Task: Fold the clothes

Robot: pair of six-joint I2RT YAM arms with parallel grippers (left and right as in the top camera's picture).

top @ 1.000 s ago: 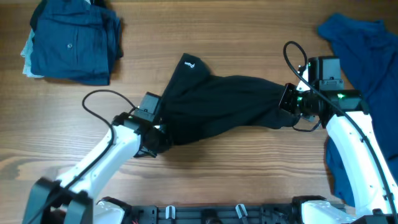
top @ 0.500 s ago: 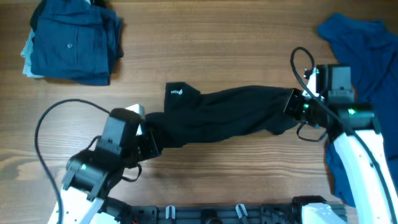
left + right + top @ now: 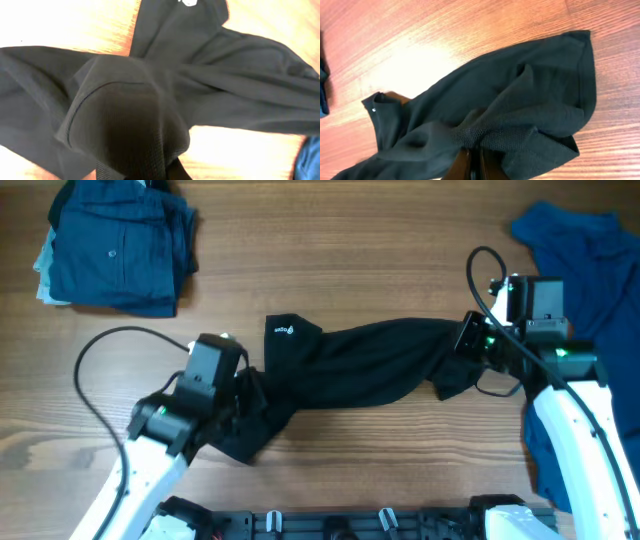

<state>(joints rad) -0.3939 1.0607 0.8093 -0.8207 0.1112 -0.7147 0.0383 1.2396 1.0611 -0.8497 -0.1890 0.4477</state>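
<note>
The black garment lies stretched between the two claws: the left gripper is clenched on one bunched end, the right gripper pinches the other. Its white label sits just beyond the left claw. A folded navy garment lies well away from the left claw (far corner) — a brighter blue garment lies near the right claw on the table.
</note>
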